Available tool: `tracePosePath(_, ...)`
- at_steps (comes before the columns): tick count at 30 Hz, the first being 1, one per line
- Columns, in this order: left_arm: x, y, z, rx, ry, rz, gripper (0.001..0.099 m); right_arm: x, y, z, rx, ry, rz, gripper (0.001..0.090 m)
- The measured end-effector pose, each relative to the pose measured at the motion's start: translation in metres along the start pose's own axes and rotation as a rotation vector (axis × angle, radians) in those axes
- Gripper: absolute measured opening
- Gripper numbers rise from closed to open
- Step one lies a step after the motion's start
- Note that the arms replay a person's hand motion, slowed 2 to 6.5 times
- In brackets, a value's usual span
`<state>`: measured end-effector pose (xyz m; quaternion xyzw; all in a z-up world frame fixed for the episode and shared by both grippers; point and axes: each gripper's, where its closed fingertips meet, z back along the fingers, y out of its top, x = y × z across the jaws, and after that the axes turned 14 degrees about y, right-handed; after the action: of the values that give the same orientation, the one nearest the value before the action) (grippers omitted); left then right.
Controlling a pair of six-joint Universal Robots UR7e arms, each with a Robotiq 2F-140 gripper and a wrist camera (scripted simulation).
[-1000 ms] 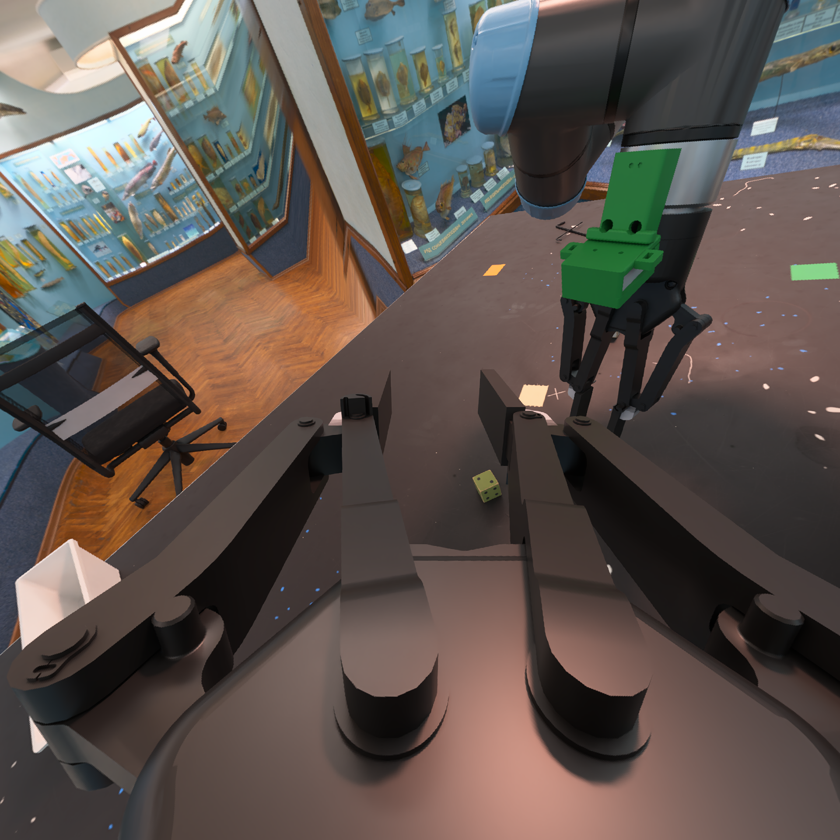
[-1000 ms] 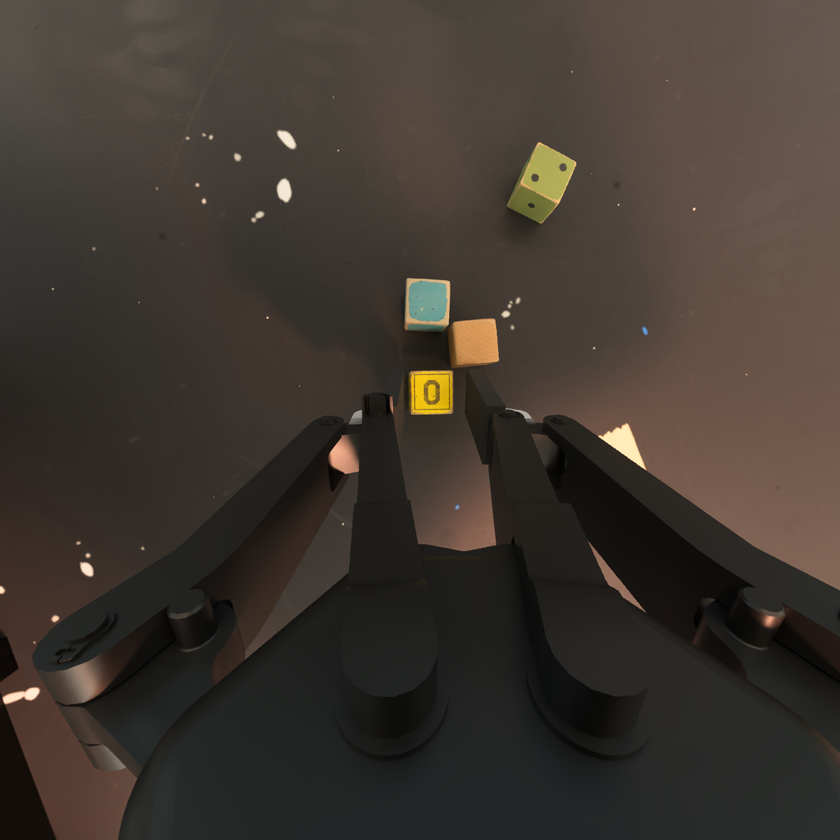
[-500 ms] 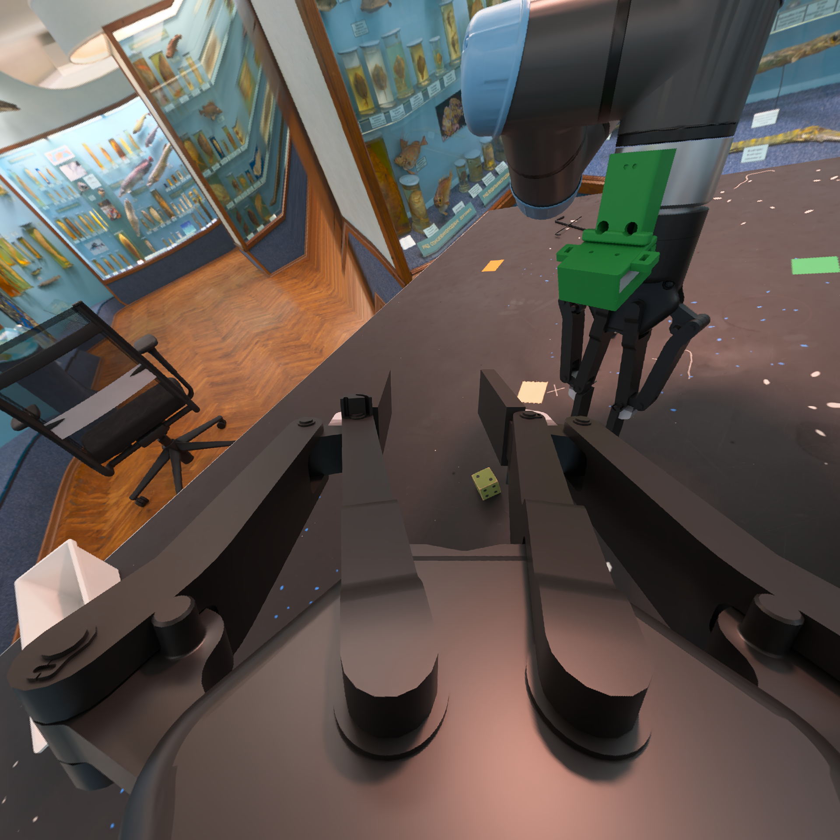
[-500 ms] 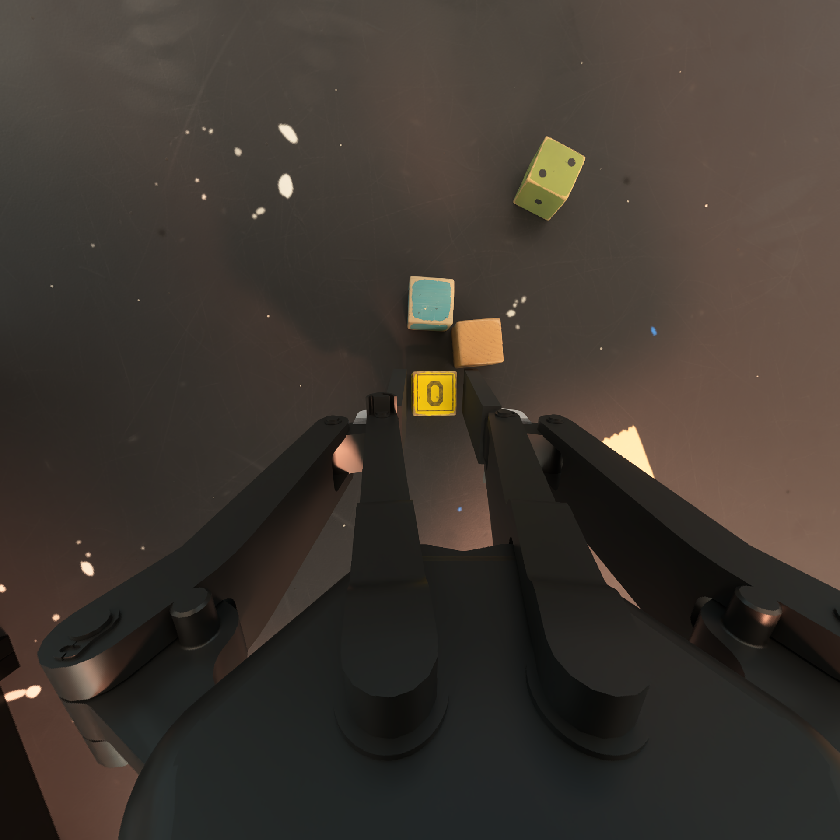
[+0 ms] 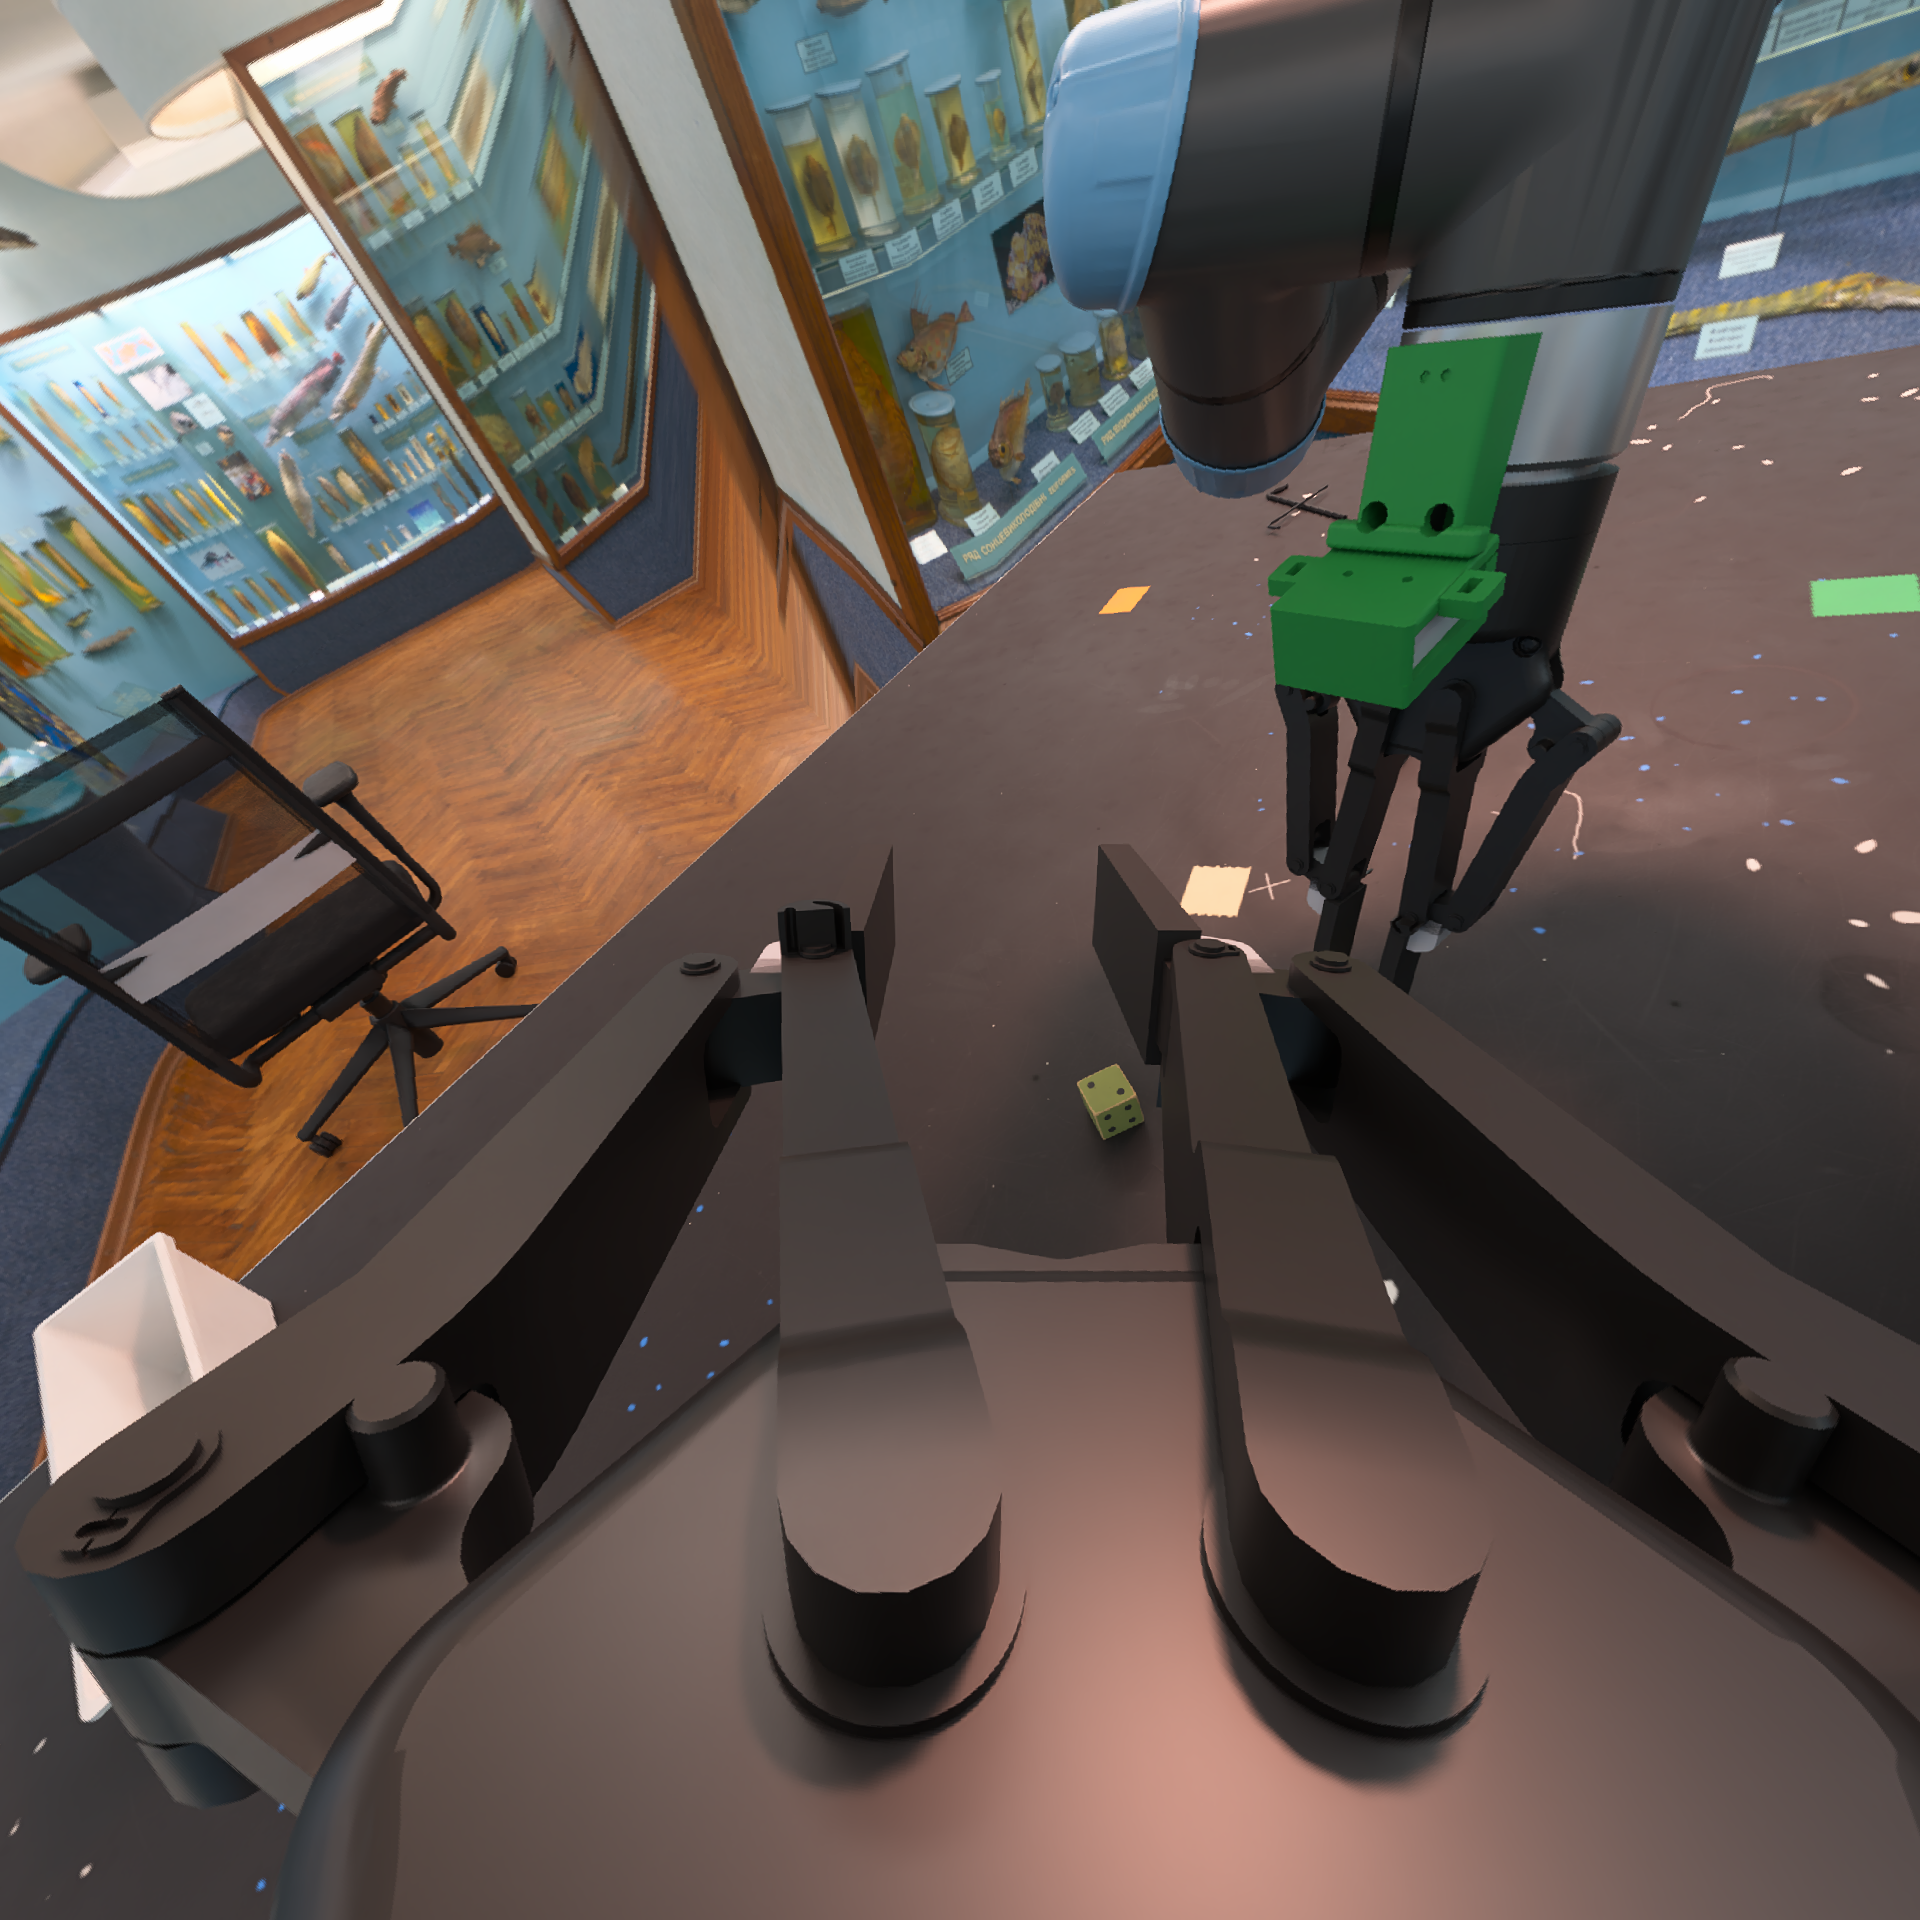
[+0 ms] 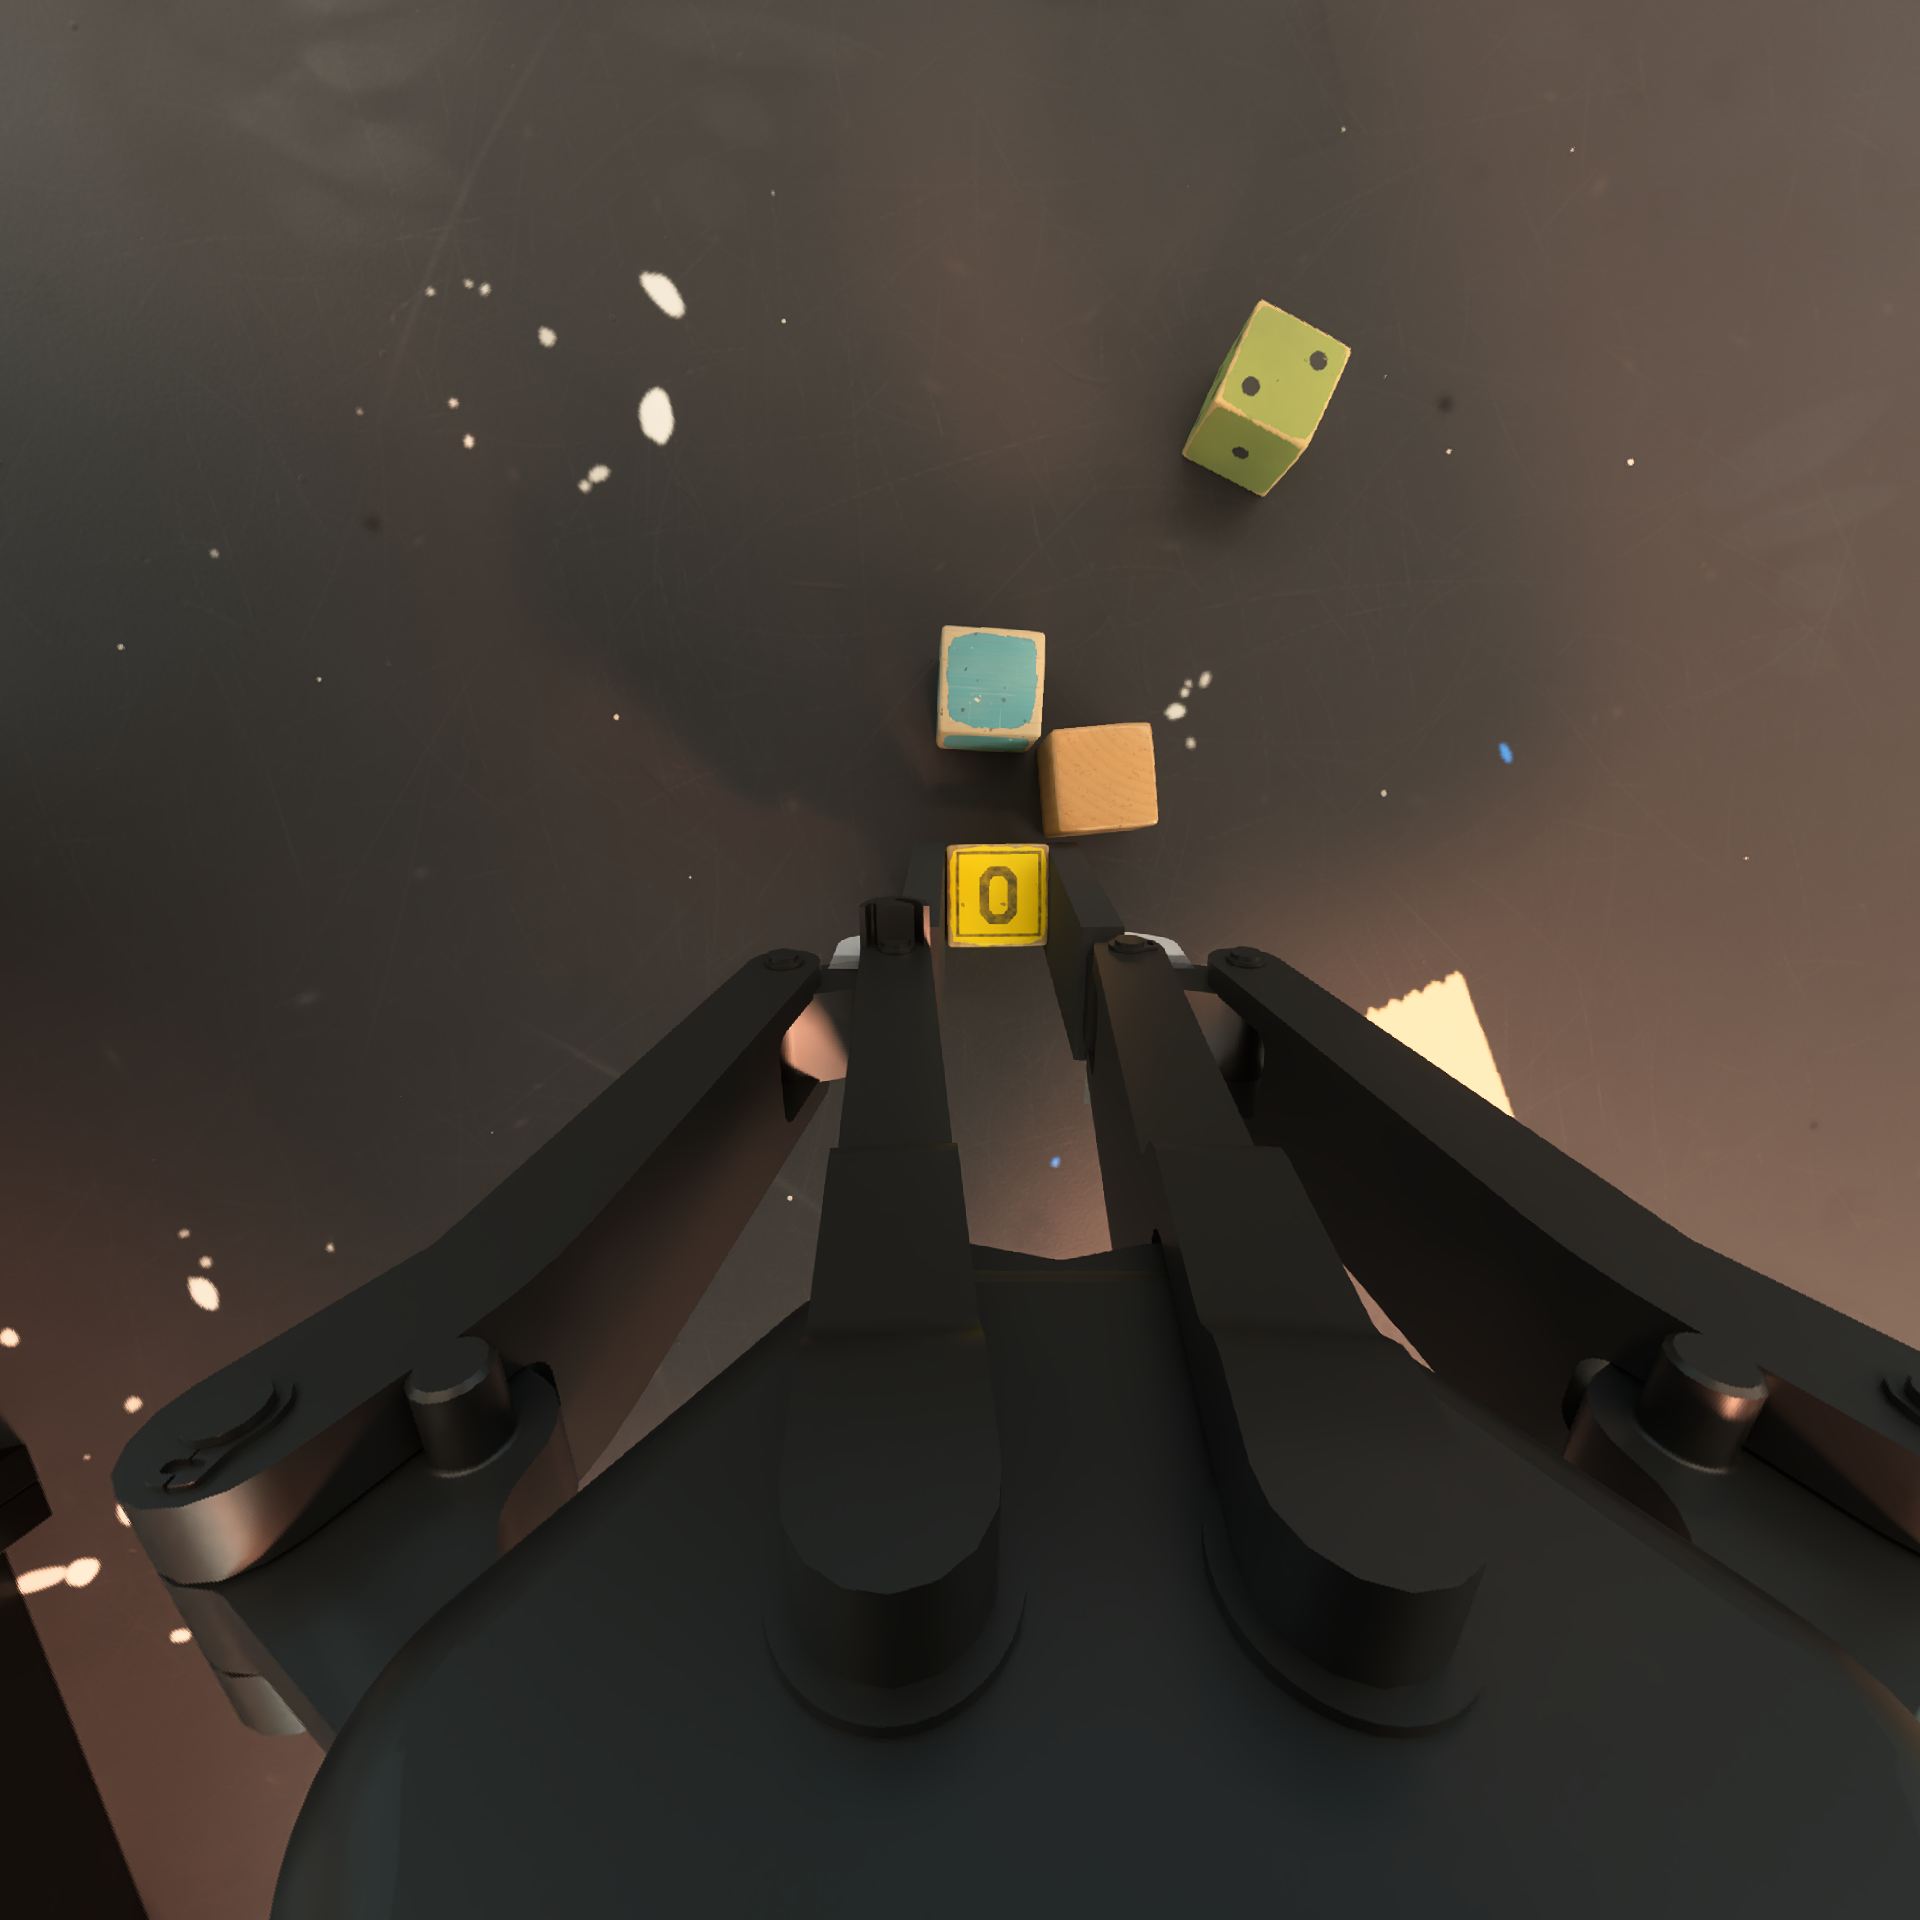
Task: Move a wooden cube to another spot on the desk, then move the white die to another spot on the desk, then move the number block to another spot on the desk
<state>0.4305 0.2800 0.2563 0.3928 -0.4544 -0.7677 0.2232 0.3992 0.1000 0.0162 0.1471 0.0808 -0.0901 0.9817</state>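
Fingers of the right gripper (image 6: 995,904) stand on either side of the yellow number block (image 6: 996,895), pads close against its sides; whether they truly pinch it cannot be told. Just beyond the fingertips sits a plain wooden cube (image 6: 1098,778), slightly right, and a teal-faced block (image 6: 989,686) straight ahead, their corners nearly touching. These two crowd the space ahead of the block. A green-yellow die (image 6: 1265,396) lies tilted farther off to the right, well apart. A pale paper patch (image 6: 1444,1039) shows beside the right finger on the dark desk (image 6: 416,623).

The left gripper (image 5: 992,935) hangs spread wide and empty above the desk, the die (image 5: 1112,1101) below its gap. An office chair (image 5: 260,914) stands beyond the desk edge.
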Motion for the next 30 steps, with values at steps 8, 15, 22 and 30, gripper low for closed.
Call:
tracePosePath(8,0.000,0.000,0.000,-0.002,-0.001,-0.001,0.0521,-0.001,-0.001,0.000,0.002,0.001,-0.007,0.0256)
tracePosePath(15,0.000,-0.001,0.000,-0.003,-0.001,-0.002,0.0521,-0.003,0.000,0.002,0.015,-0.008,-0.005,0.0256)
tracePosePath(22,0.000,-0.001,0.000,-0.003,0.000,-0.001,0.0521,-0.006,0.006,0.012,0.059,-0.029,0.004,0.0256)
tracePosePath(30,-0.001,-0.001,0.000,-0.002,0.002,0.000,0.0521,-0.010,0.017,0.039,0.132,-0.102,0.024,0.0256)
